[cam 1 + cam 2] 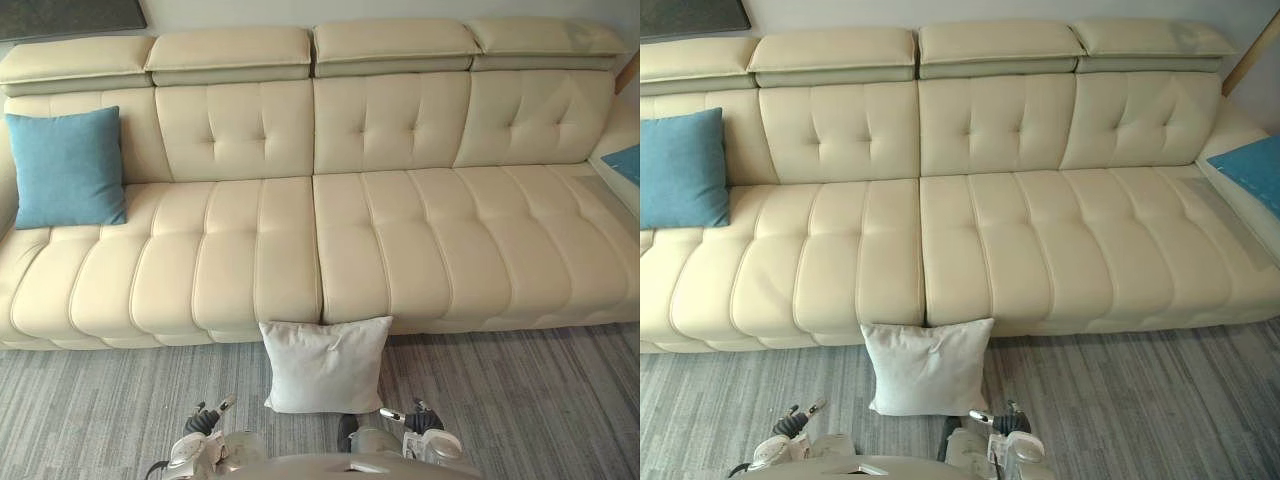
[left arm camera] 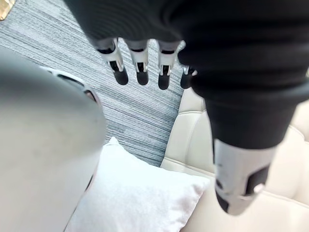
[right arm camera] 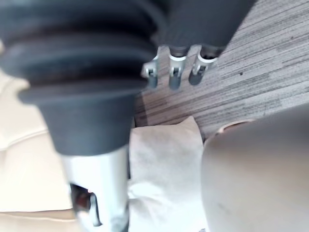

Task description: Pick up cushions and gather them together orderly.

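Note:
A white cushion (image 1: 325,365) stands on the grey carpet, leaning against the front of the cream sofa (image 1: 400,240) near its middle. A blue cushion (image 1: 65,168) leans upright against the backrest at the sofa's far left. Part of another blue cushion (image 1: 1255,165) lies on the sofa's right-hand end. My left hand (image 2: 140,67) hangs above the carpet just short of the white cushion (image 2: 140,193), fingers straight and empty. My right hand (image 3: 174,72) hangs on the other side of the same cushion (image 3: 164,164), fingers relaxed and holding nothing.
The sofa runs across the whole width, with an armrest at the right (image 1: 625,185). Striped grey carpet (image 1: 520,400) lies in front of it. The seats between the blue cushions are bare.

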Controlling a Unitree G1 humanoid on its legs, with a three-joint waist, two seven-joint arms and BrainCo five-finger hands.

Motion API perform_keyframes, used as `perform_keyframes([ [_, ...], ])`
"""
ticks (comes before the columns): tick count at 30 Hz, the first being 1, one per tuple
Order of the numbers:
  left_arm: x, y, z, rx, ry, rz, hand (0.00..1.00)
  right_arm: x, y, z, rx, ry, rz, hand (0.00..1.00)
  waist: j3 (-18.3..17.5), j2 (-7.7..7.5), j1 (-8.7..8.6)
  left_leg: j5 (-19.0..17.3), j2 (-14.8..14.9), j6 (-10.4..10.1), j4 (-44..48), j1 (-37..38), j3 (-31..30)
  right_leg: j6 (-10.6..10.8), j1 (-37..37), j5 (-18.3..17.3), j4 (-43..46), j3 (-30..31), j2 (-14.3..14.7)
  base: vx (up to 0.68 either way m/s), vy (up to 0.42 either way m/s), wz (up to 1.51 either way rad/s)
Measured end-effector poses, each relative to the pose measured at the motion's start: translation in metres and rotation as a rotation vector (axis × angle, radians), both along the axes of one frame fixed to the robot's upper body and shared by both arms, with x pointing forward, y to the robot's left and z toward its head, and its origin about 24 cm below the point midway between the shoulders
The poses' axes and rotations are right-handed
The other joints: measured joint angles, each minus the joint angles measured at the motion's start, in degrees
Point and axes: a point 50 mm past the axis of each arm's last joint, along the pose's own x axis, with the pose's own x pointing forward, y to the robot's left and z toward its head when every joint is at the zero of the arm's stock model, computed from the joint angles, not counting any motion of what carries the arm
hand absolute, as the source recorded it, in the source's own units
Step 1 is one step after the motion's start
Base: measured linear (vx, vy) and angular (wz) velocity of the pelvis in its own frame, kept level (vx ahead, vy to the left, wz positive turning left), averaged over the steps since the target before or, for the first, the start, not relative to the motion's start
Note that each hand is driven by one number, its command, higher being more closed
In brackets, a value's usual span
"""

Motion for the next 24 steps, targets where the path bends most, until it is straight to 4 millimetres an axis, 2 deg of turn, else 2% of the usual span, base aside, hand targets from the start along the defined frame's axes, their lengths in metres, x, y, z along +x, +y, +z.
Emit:
perform_keyframes([
  [1, 0.001, -0.002, 0.000, -0.004, -0.001, -0.003, 0.00, 0.000, 0.000, 0.000, 0.003, -0.004, -0.012, 0.00, 0.00, 0.93, 0.02, 0.01, -0.17, -0.01, -0.49, 0.14, 0.11, -0.01, 0.58, 0.93, -1.23, 0.00, 0.03, 0.01, 0.045, 0.00],
  [3, 0.002, -0.004, 0.000, -0.003, -0.002, -0.016, 0.00, 0.000, -0.002, 0.001, -0.001, -0.006, -0.026, 0.00, 0.53, 0.64, 0.01, 0.01, -0.71, -0.01, -2.31, 0.63, 0.14, 0.15, 0.85, 2.09, -2.71, 0.08, 0.06, 0.01, 0.048, 0.00],
  [4, 0.004, -0.004, 0.001, -0.001, -0.006, -0.024, 0.00, 0.000, -0.001, 0.001, -0.003, -0.005, -0.029, 0.00, 0.40, 1.25, 0.05, 0.03, -1.00, 0.01, -3.60, 1.31, 0.15, 0.16, 0.99, 2.83, -3.42, 0.17, 0.21, 0.00, 0.047, -0.05],
  [9, 0.007, -0.004, 0.002, 0.008, -0.018, -0.033, 0.00, 0.000, 0.009, -0.001, 0.022, -0.007, -0.032, 0.00, 1.19, -0.34, 0.61, 0.00, -2.47, 0.03, -9.53, 4.91, 0.61, 0.65, 1.91, 5.22, -6.02, 1.84, 0.36, -0.04, 0.076, -0.13],
  [17, 0.009, -0.004, 0.003, 0.014, -0.027, -0.037, 0.00, 0.000, 0.009, -0.001, 0.020, -0.008, -0.032, 0.00, 1.51, -0.59, 1.21, -1.26, -3.67, 1.06, -11.94, 5.40, 2.29, 0.89, 2.98, 9.83, -11.89, 4.31, 0.08, -0.10, 0.055, -0.17],
  [20, 0.020, -0.004, 0.007, 0.022, -0.059, -0.046, 0.00, 0.010, 0.010, 0.005, -0.008, -0.044, 0.013, 0.00, 2.66, -0.46, 1.52, -2.08, -3.18, 0.90, -8.44, 1.53, 2.45, 0.77, -1.42, 9.06, -8.06, 4.61, -0.12, -0.13, 0.005, -0.07],
  [24, 0.064, -0.003, 0.026, 0.069, -0.179, -0.022, 0.00, 0.057, 0.012, 0.032, -0.080, -0.209, 0.058, 0.00, 7.79, -0.73, 1.50, -5.20, -1.35, 2.10, 4.20, -11.82, 1.52, 0.53, -16.24, 6.13, 5.64, 4.76, -0.74, -0.19, 0.013, -0.01],
])
